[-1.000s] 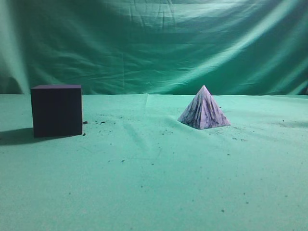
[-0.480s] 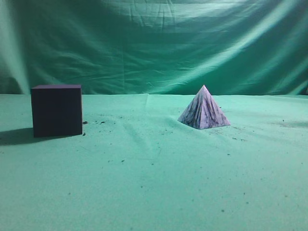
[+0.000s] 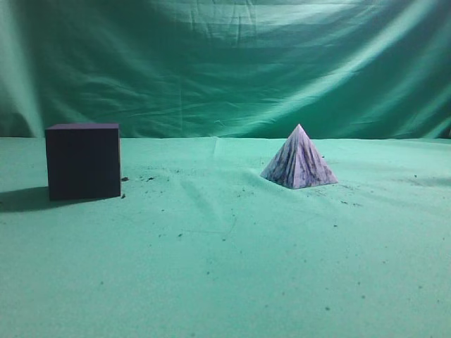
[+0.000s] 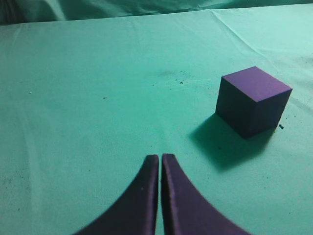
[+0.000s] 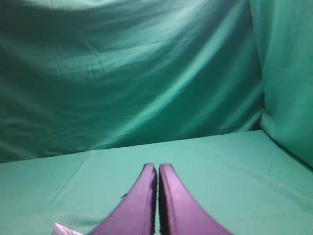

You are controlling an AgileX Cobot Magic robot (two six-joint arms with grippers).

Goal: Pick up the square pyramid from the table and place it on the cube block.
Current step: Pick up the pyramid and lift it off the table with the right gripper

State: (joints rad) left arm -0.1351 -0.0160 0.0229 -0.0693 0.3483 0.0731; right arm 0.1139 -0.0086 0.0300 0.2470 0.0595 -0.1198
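The square pyramid [image 3: 299, 160], pale lilac with dark marbled streaks, stands upright on the green table [image 3: 225, 267] right of centre in the exterior view. Only its tip shows at the bottom left of the right wrist view [image 5: 63, 229]. The dark purple cube block [image 3: 83, 161] stands at the left, also seen in the left wrist view [image 4: 252, 100]. My left gripper [image 4: 160, 157] is shut and empty, left of and short of the cube. My right gripper [image 5: 158, 167] is shut and empty, above the table. Neither gripper shows in the exterior view.
A wrinkled green backdrop [image 3: 225, 63] hangs behind the table and wraps round the right side [image 5: 288, 73]. Small dark specks lie scattered on the cloth [image 3: 151, 177].
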